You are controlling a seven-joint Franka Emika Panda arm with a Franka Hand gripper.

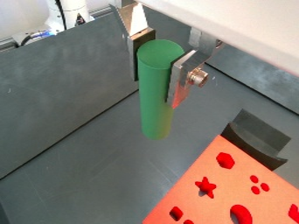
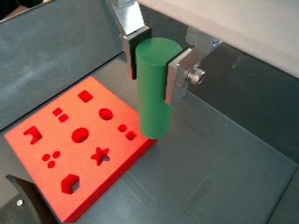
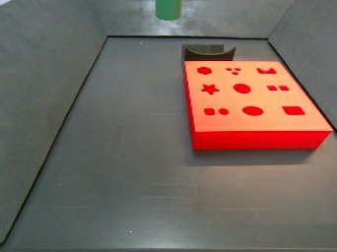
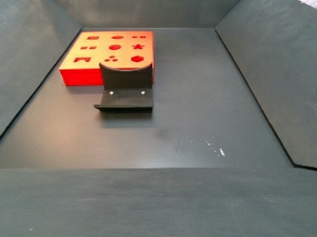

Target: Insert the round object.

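We see the claw [image 1: 158, 77] clamped on the plain matte green cylinder peg [image 1: 156, 92], held upright above the dark counter [image 3: 118, 167], off the red plastic cutout block [image 2: 70, 144]. No readable markings.

Even, soft light, all views sharp; faint glare streaks on dark worktop [image 4: 186, 139]; gripper [image 2: 156, 59] casts no hard shadow.

Legible text, labels, brands, numbers: none. The flat red block with shaped cut-outs [image 3: 250, 100], the matte green cylinder peg [image 2: 155, 87] clamped in the silver two-finger gripper [image 2: 159, 68], and the dark grey floor [image 4: 186, 130] carry no markings.
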